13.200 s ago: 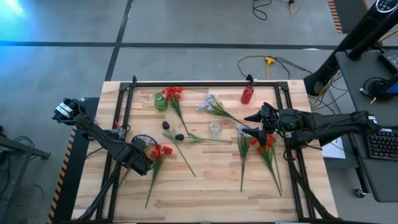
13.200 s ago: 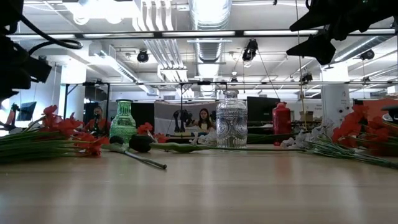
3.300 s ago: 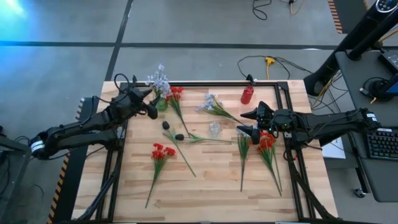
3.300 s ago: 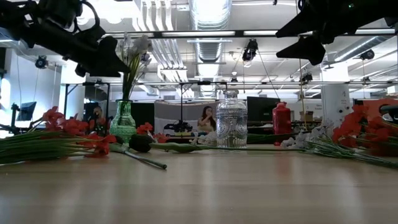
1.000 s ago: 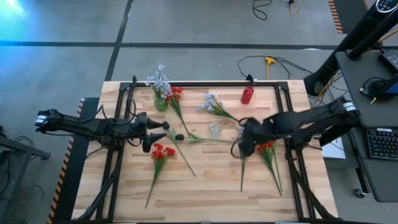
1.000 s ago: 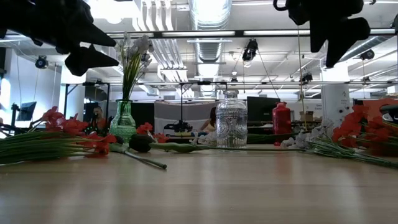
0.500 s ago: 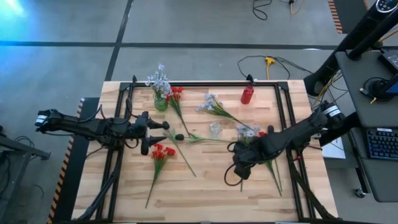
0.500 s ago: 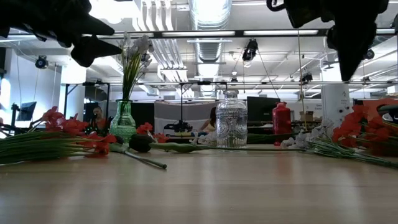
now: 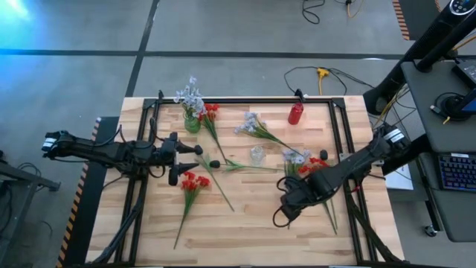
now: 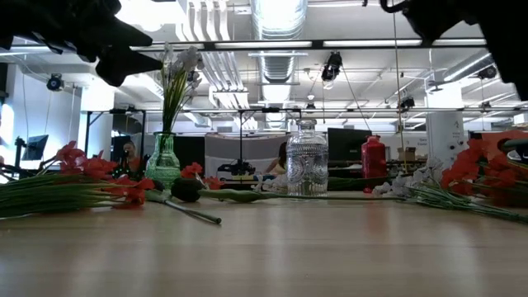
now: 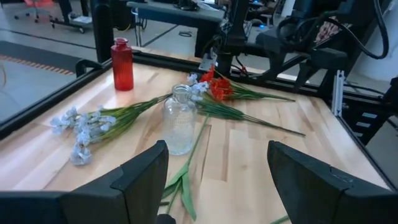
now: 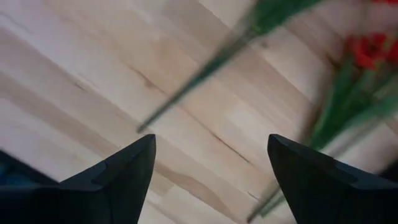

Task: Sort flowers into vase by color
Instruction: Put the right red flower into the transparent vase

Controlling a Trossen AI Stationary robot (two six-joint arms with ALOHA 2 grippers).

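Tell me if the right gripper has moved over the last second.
Yes. The right gripper has moved from beside the clear vase toward the table's near edge, over a stem's end.

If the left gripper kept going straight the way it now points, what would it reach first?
Most likely the clear glass vase, which sits nearly centred between the open left gripper's jaws in its wrist view. Green stems lie lower; depth is unclear.

A clear glass vase [image 11: 178,120] stands on the tabletop [image 11: 249,155] between pale flowers [image 11: 87,124] and red flowers [image 11: 219,88]; a red bottle [image 11: 122,64] stands farther off.
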